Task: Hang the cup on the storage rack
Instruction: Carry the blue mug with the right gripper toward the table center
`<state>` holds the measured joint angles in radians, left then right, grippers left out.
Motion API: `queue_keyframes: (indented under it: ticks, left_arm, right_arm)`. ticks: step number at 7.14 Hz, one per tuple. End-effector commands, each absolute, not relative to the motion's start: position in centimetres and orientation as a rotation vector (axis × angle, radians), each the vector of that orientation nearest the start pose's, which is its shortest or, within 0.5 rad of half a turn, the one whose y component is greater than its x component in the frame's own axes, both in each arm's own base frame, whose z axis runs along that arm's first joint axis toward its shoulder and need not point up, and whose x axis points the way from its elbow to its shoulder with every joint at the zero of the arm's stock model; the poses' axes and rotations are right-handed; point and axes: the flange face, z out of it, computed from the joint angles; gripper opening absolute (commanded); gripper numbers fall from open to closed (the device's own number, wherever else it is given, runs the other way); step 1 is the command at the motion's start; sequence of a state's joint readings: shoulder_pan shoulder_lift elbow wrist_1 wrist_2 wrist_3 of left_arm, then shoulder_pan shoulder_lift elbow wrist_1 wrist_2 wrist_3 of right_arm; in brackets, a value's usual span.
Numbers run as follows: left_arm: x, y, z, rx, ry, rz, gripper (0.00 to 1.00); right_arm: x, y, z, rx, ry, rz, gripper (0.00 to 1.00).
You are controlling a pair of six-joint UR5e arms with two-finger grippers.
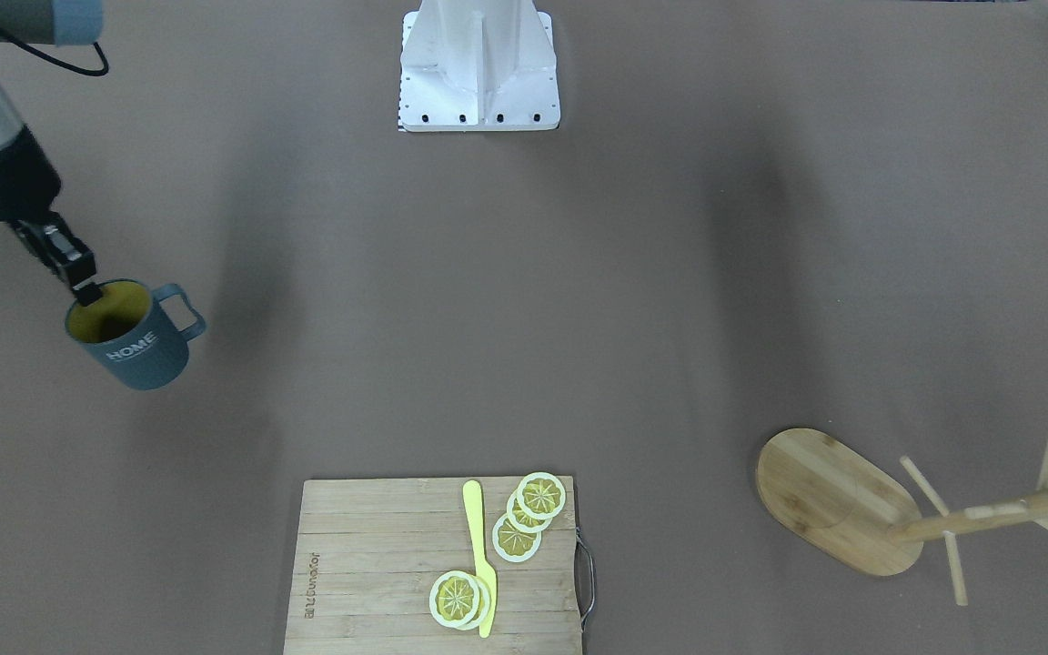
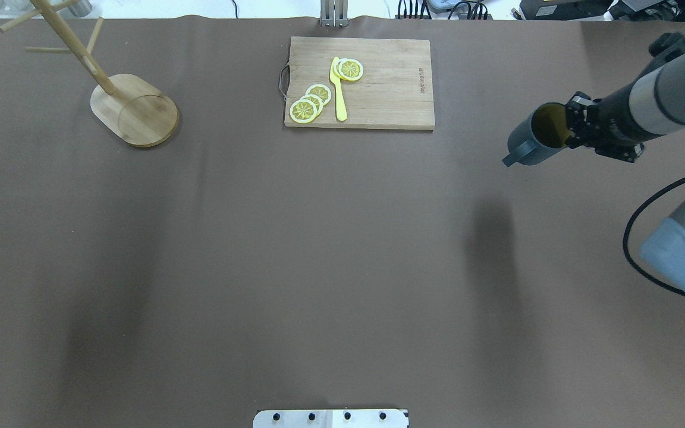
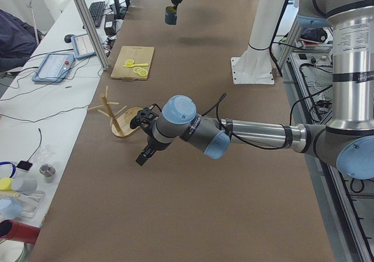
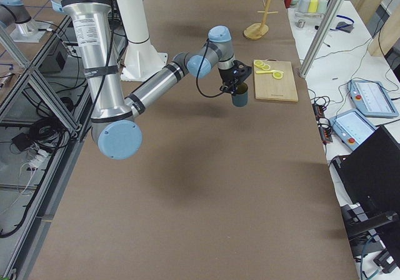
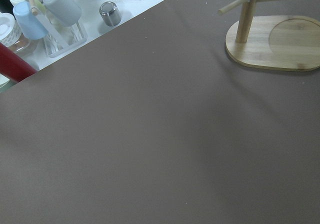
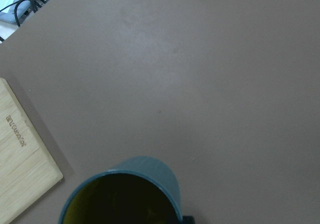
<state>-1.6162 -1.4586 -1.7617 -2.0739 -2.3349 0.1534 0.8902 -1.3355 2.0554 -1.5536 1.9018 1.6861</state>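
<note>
The cup, slate-blue with a yellow-olive inside and white "HOME" lettering, hangs tilted above the table at the robot's right side. My right gripper is shut on its rim, one finger inside the mouth. The handle points toward the table's middle. The overhead view shows the cup and gripper right of the board. The storage rack stands upright at the far left corner. My left gripper shows only in the exterior left view, near the rack; I cannot tell if it is open or shut.
A wooden cutting board with lemon slices and a yellow knife lies at the table's far middle. The robot's white base stands at the near edge. Cups and bottles sit beyond the table's left end.
</note>
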Motion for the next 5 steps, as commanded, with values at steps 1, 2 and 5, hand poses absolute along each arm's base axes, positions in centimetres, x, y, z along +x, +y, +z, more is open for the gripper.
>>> queue_keyframes:
  ticks: [1, 2, 5]
  left_arm:
    - [-8.5, -46.4, 56.1, 0.622, 0.686, 0.322, 0.99]
    - [-8.5, -46.4, 56.2, 0.62, 0.686, 0.321, 0.99]
    - [-8.6, -46.3, 55.9, 0.627, 0.686, 0.323, 0.99]
  right_arm:
    - [-34.1, -45.3, 24.9, -0.069, -0.753, 0.959, 0.0]
    - [-36.9, -43.8, 22.5, -0.096, -0.745, 0.996, 0.0]
    - [-44.1, -41.4, 17.1, -0.163, -0.734, 1.108, 0.0]
